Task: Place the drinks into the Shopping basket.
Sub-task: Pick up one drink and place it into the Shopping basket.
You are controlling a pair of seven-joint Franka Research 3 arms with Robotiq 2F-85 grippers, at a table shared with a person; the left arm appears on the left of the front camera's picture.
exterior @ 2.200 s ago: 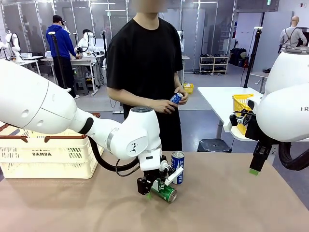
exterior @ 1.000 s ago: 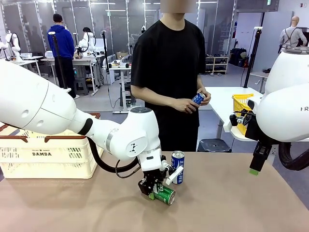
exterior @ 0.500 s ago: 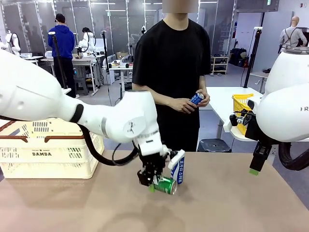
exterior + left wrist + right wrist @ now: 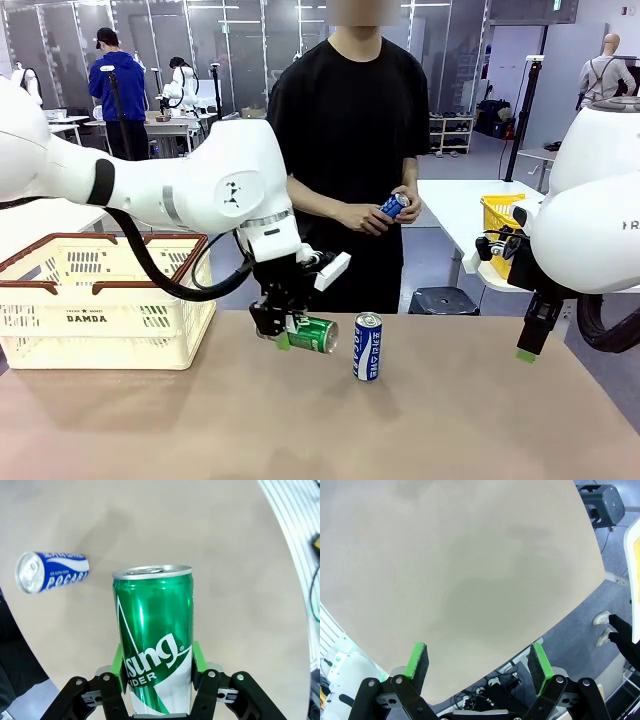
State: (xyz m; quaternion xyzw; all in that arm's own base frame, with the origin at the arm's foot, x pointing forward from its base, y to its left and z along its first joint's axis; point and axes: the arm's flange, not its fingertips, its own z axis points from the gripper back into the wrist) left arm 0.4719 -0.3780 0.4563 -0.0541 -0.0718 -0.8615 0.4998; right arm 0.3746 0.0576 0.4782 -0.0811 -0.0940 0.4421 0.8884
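L jaws clench green can [image 4: 313, 334] mid-frame; next: swing over Shopping basket [image 4: 60, 345], frame left, and release. R jaws spread.

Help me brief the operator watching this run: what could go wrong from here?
1. The left jaws clamp the green can near its base, holding it sideways above the table; it could pivot or slip in transit.
2. The can must clear the Shopping basket's brown-red rim and handles; it might clip them.
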